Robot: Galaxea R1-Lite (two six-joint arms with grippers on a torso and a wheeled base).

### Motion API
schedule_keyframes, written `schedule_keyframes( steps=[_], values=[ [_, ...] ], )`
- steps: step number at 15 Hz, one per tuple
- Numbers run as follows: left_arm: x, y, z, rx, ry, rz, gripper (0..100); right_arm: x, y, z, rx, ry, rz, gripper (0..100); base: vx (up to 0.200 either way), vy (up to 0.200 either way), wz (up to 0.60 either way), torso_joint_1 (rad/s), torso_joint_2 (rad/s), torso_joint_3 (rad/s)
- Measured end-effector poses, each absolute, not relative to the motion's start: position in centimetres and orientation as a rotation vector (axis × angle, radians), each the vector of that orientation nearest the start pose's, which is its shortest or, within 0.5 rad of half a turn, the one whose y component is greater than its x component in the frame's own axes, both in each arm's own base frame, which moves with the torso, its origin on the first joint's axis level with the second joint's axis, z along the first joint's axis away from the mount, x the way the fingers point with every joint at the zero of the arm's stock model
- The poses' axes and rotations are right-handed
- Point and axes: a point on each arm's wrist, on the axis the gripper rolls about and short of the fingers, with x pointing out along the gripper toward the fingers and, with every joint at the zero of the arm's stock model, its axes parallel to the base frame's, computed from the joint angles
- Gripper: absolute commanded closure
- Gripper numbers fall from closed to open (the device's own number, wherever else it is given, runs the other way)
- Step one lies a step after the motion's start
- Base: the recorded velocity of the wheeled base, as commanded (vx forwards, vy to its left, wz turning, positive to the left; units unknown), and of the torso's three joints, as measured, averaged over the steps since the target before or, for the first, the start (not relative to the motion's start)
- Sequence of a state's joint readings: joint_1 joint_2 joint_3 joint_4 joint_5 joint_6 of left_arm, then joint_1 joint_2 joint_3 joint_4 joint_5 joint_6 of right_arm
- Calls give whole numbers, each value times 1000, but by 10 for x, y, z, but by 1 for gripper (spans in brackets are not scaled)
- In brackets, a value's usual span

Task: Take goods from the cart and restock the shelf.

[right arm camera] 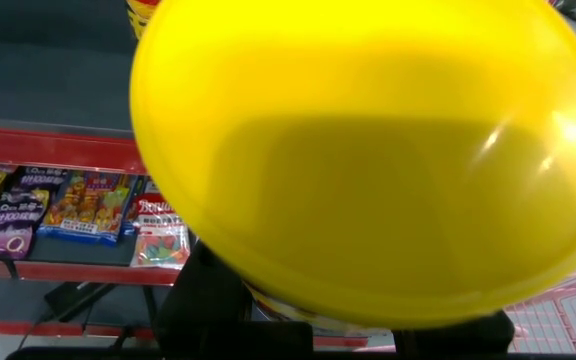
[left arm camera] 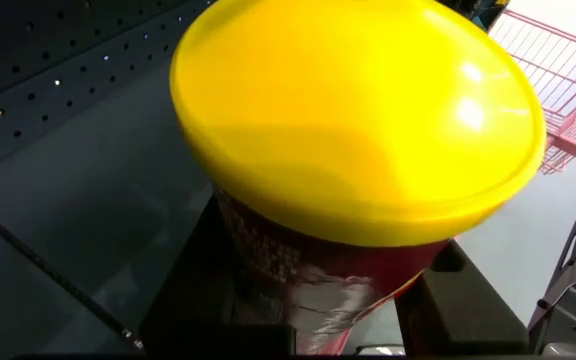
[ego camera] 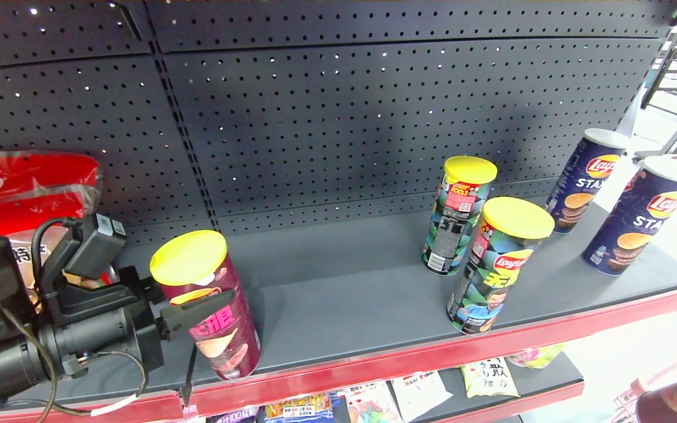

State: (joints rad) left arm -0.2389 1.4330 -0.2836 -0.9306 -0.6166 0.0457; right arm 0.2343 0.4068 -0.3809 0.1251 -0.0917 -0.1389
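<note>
My left claw pinches a lidded maroon can standing at the shelf's front edge. My right claw clamps another yellow-lidded can. The lids hide the contents of both.

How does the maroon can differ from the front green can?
The maroon can is held by the left gripper at the shelf's left front; the front green can stands free farther right. The maroon can is dark red, the front green can a green-blue print. Both are tubes with yellow lids.

Logos, lettering printed on blue can, green can, maroon can, red bag; not transcribed.
</note>
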Motion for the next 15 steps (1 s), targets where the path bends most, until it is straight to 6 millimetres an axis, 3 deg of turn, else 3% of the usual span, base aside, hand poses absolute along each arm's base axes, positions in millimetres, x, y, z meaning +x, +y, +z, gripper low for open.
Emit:
schedule_keyframes(
  steps=[3,4,11,15],
  values=[
    [185,-58,146,3,202,-858,100,3,-1,175,-163,138,151,100,0,0,0,0,0,0],
    [185,-58,146,3,204,-856,0,3,-1,175,-163,137,151,100,0,0,0,0,0,0],
    [180,-57,144,3,212,-846,0,2,-2,177,-162,129,152,100,0,0,0,0,0,0],
    [166,-52,141,-2,217,-830,0,2,-2,178,-161,127,152,100,0,0,0,0,0,0]
  ],
)
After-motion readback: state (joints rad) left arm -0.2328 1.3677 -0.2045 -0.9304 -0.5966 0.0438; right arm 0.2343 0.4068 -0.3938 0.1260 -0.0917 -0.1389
